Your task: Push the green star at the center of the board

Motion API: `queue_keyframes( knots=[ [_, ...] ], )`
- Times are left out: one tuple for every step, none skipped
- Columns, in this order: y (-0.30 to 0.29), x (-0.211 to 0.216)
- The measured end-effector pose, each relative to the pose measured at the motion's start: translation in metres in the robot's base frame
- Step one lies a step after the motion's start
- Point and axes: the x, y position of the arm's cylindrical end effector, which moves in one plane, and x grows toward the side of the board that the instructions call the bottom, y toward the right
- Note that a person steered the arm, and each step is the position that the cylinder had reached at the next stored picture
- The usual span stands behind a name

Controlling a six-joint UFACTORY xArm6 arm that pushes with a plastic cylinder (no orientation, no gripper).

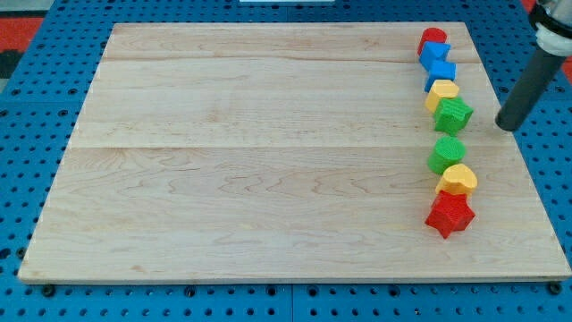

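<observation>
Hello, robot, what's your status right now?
My tip right of the green star, not touching. Star sits in the right-side column, far from center. Yellow block touching its top.

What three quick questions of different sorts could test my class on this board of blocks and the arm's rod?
1. True or false: my tip touches the green star.
2. Multiple choice: the blocks stand A) along the view's right side, B) at the board's centre, C) along the view's bottom edge.
3. Fill in: the block nearest the view's bottom is the ____ star.

Key: 1. False; my tip stands apart, to the view's right of the green star. 2. A; the wooden board carries them in a column there. 3. Red.
</observation>
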Motion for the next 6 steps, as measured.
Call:
queue_keyframes(
  knots=[
    [-0.082,-0.011],
    [-0.087,-0.017],
    [-0.179,-0.026],
    [-0.247,-0.033],
    [-0.150,0.008],
    [-0.066,0.029]
  ],
)
